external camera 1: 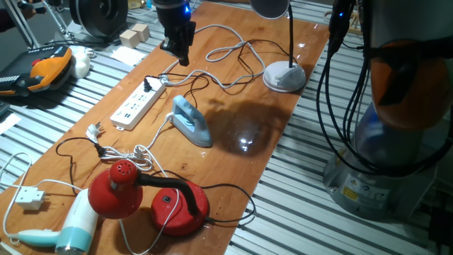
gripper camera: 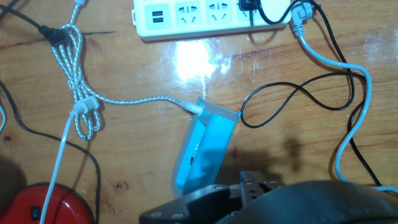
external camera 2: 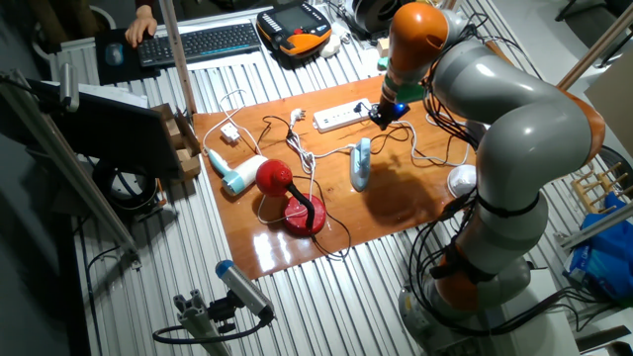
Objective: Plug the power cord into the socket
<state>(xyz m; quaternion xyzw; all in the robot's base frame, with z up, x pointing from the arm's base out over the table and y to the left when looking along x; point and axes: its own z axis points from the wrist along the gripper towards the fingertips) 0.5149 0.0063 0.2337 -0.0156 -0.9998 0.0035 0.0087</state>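
The socket, a long white power strip (external camera 1: 138, 106), lies near the table's left edge, and it also shows in the other fixed view (external camera 2: 341, 117) and the hand view (gripper camera: 211, 15). A black plug (gripper camera: 249, 6) sits in one outlet. The power cord's small white plug (gripper camera: 300, 14) lies on the table just off the strip's end, and its white cable (gripper camera: 357, 93) trails away. My gripper (external camera 1: 184, 58) hangs above the table beyond that end of the strip (external camera 2: 381, 117). Its fingers look closed together with nothing in them. The hand view shows the hand's dark body.
A blue iron (external camera 1: 191, 122) lies beside the strip, with a bundled braided cord (external camera 1: 131, 152) nearby. A red lamp (external camera 1: 120, 188), a hair dryer (external camera 1: 71, 227) and a small white plug block (external camera 1: 28, 198) lie at the near end. A white lamp base (external camera 1: 283, 76) stands to the right. Thin black cables (gripper camera: 292, 93) cross the wood.
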